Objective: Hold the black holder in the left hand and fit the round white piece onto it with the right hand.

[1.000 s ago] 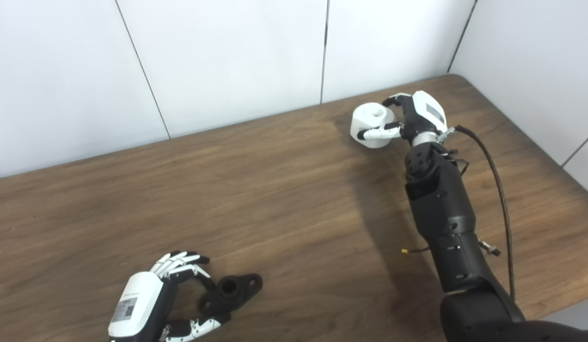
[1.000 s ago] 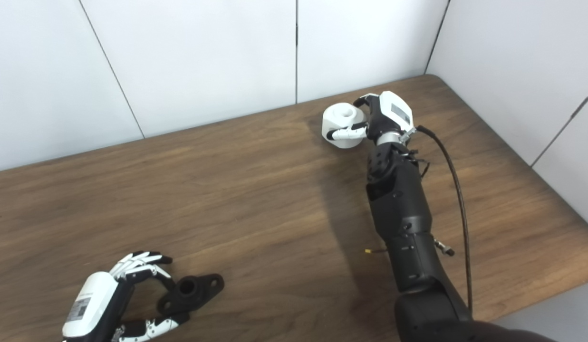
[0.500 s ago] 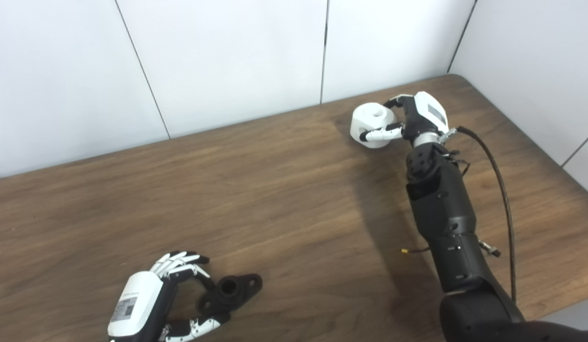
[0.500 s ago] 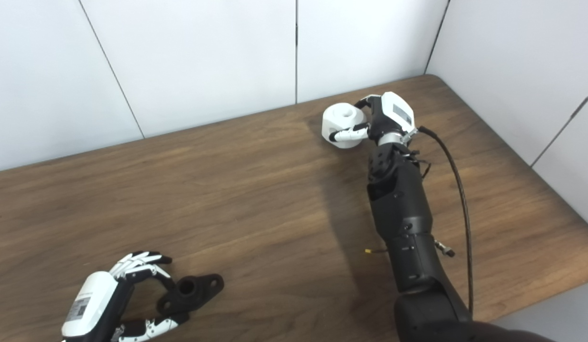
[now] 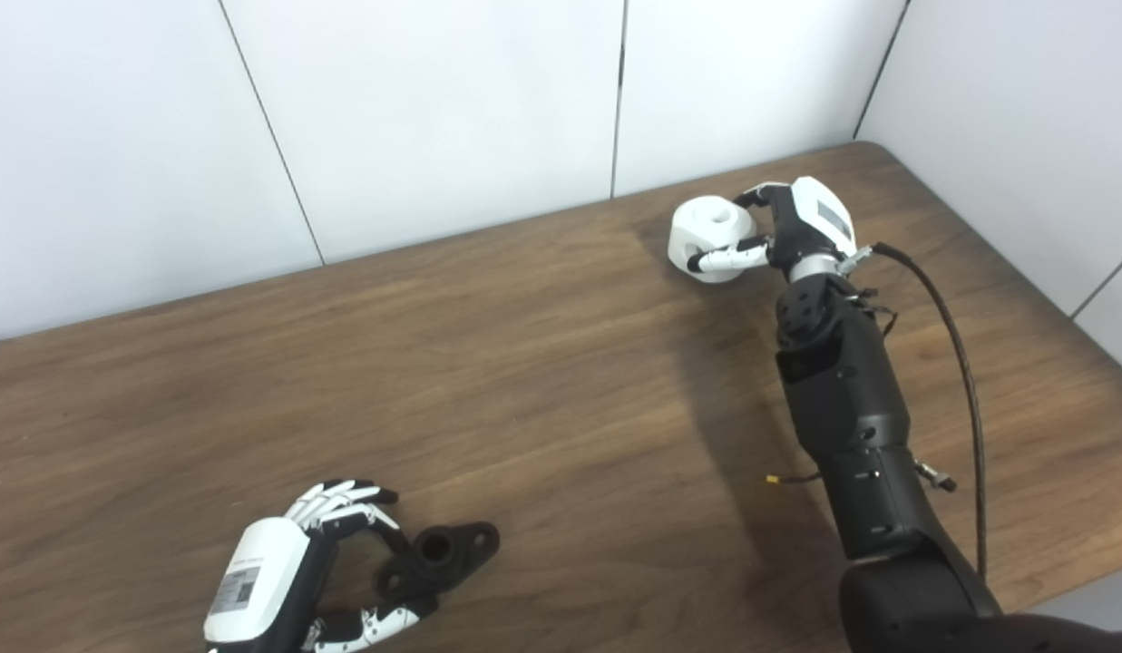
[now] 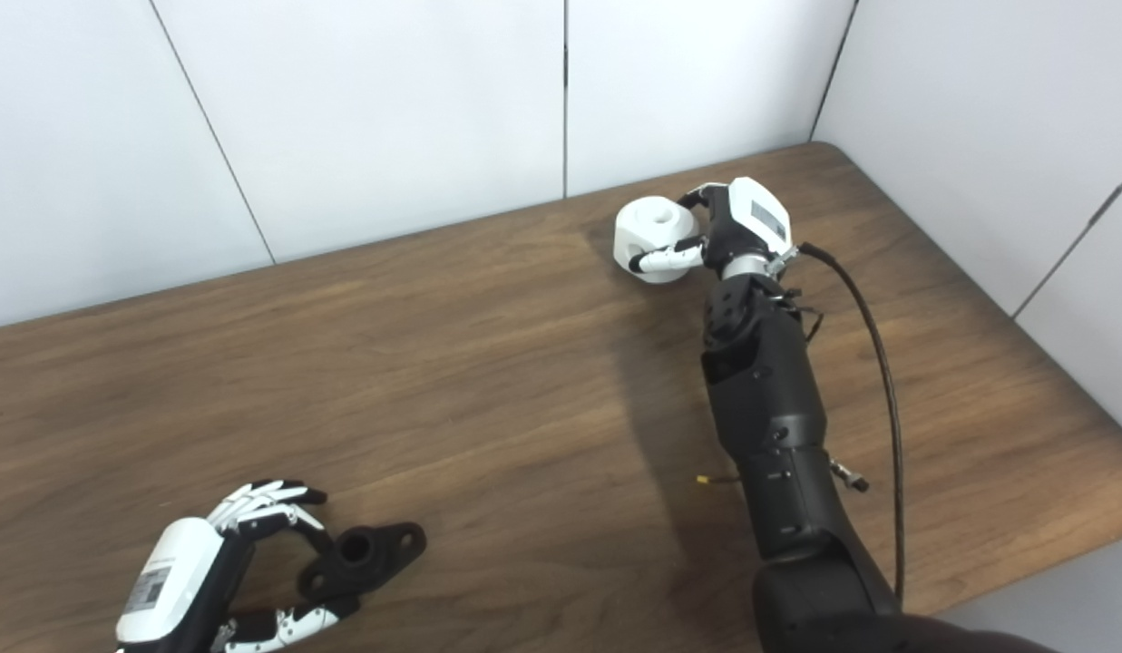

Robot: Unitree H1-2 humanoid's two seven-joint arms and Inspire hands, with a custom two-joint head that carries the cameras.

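My right hand [image 5: 801, 227] at far desk [image 5: 542, 363] corner, fingers wrapped round white piece [image 5: 706, 238]. Left hand [image 5: 293, 567] near front edge, fingers curled on black holder [image 5: 438, 555]. Firm both grips first; lift straight, keep bore upward.

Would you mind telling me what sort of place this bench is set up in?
Probably a robot test cell or lab, not a home: a bare wooden table in a corner of plain white wall panels, with only a black holder and a round white piece on it.
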